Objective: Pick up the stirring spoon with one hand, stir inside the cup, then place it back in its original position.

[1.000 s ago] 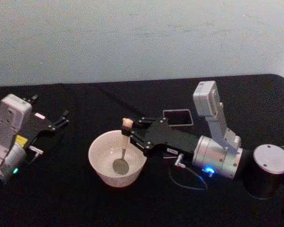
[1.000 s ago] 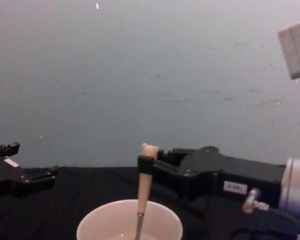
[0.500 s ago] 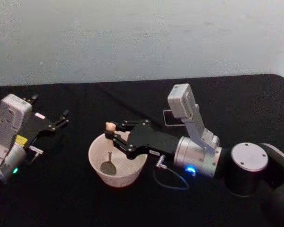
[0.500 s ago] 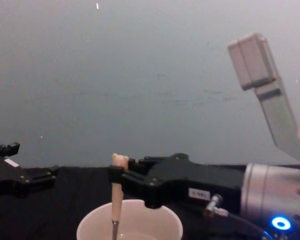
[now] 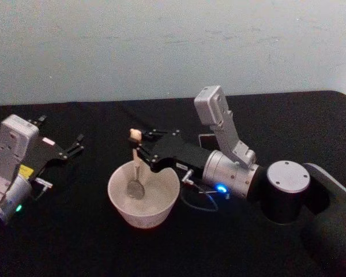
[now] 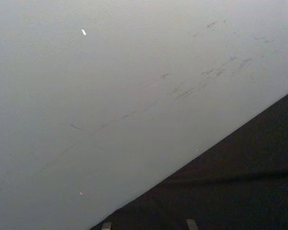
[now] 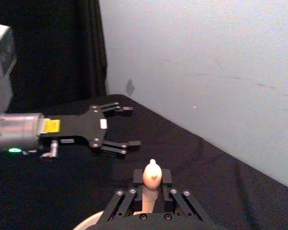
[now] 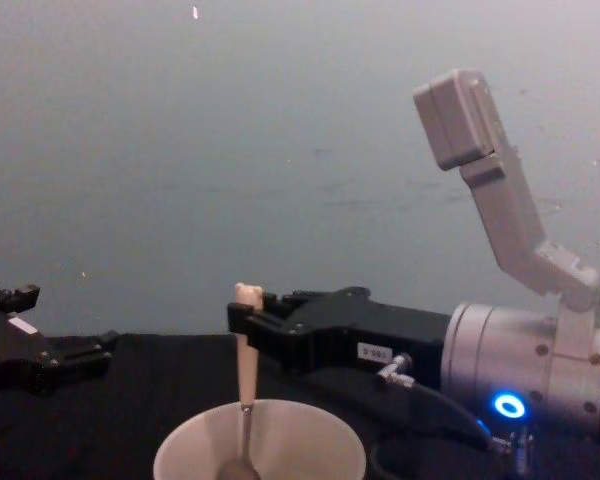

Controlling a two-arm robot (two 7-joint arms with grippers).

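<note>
The cream-white cup (image 5: 143, 199) stands in the middle of the black table. The stirring spoon (image 5: 136, 167) stands nearly upright in it, with its silver bowl (image 5: 135, 189) low inside the cup's left half and its bear head (image 5: 134, 135) on top. My right gripper (image 5: 139, 150) is shut on the beige handle just under the bear head, as the chest view (image 8: 242, 318) and the right wrist view (image 7: 151, 189) also show. A corner of the dark grey holder (image 5: 205, 139) peeks out behind the right arm. My left gripper (image 5: 75, 144) rests open at the left, well away from the cup.
The right arm's silver wrist (image 5: 233, 170) and dark elbow joint (image 5: 284, 190) lie across the table right of the cup, with a thin cable (image 5: 199, 202) looping beside it. A pale wall (image 5: 173, 46) backs the table.
The right gripper has carried the spoon from the cup's middle to its left side, then toward the far side. The right arm has shifted left with it. The left arm stays put.
</note>
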